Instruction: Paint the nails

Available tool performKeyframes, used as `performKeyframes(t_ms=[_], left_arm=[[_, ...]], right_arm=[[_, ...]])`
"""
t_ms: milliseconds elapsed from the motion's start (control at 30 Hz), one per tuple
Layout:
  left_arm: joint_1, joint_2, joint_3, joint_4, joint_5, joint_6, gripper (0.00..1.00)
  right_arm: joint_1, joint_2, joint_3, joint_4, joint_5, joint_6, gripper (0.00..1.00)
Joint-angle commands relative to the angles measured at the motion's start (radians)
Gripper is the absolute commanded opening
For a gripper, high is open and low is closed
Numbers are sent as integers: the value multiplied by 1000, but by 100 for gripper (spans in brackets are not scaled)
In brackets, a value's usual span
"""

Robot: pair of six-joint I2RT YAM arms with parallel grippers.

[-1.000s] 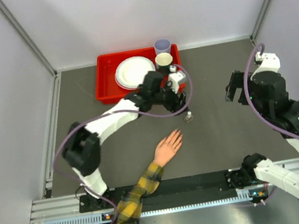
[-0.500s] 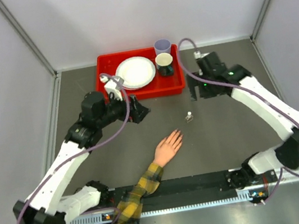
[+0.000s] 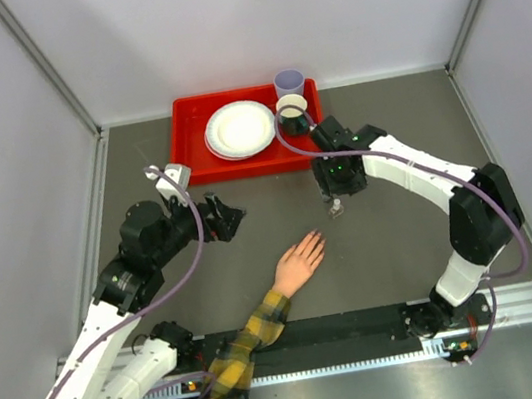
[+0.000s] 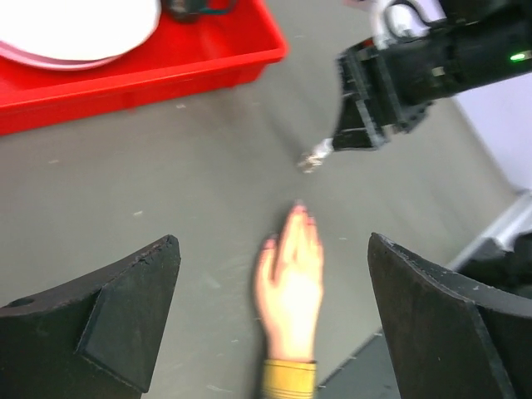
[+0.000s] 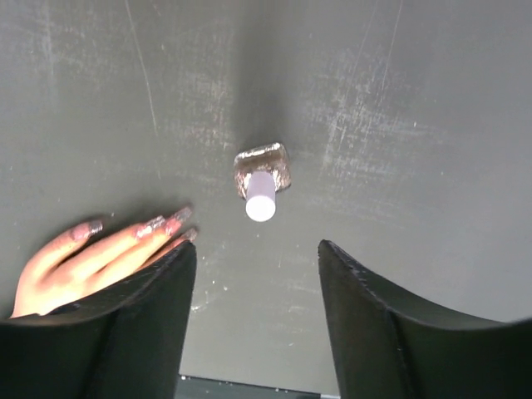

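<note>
The right gripper (image 3: 333, 192) hangs just above the small clear bottle (image 3: 336, 210) on the desk (image 3: 403, 233). The mannequin hand (image 3: 296, 263) lies flat nearby, pointing toward the bottle; the left gripper (image 3: 229, 217) hovers near the red tray (image 3: 190, 167).

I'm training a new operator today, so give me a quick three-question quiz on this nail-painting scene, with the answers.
1. True or false: the right gripper is shut on the small bottle.
2. What lies in the red tray? A) white plate B) small bottle C) paintbrush
3. Fill in: the left gripper has its jaws ____.
Key: 1 false, it is open above the bottle, which stands on the table; 2 A; 3 open.
</note>
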Motion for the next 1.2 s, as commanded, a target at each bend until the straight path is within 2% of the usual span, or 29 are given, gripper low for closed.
performKeyframes(t_ms=[0, 33, 233, 400, 567, 633, 700, 800, 833, 867, 933, 967, 1000, 1133, 1167], left_arm=[[3, -52, -33, 44, -110, 61, 97], [4, -31, -29, 33, -105, 64, 97], [4, 28, -22, 9, -21, 43, 98], [3, -20, -30, 49, -4, 41, 99], [3, -56, -41, 61, 13, 64, 99], [3, -60, -41, 59, 39, 78, 99], [4, -63, -52, 69, 81, 92, 97], [3, -76, -99, 168, 218, 144, 91], [3, -82, -143, 218, 252, 153, 86], [3, -89, -172, 339, 322, 159, 84], [1, -110, -267, 505, 373, 156, 84], [-5, -115, -301, 665, 375, 153, 84], [-9, -103, -326, 722, 372, 159, 84], [-57, 6, -345, 874, 375, 239, 77], [-103, 28, -339, 885, 367, 265, 74]], right_arm=[[3, 21, -13, 74, 34, 26, 58], [3, 28, -15, 88, 33, 23, 52], [3, 82, -24, 107, 43, 14, 39], [3, 93, -39, 121, 56, 5, 36], [3, 110, -39, 121, 47, 6, 24], [2, 108, -39, 121, 43, 11, 15], [3, 101, -42, 119, 47, 17, 0], [2, 68, -22, 99, 48, 25, 0], [3, 56, -9, 64, 40, 28, 0], [3, 15, 19, 52, 28, 35, 0], [2, -37, 48, 12, -16, 46, 0], [3, -94, 80, 4, -45, 54, 0], [3, -117, 96, -2, -109, 58, 0], [3, -192, 191, -86, -222, 95, 0], [6, -205, 193, -97, -249, 114, 0]])
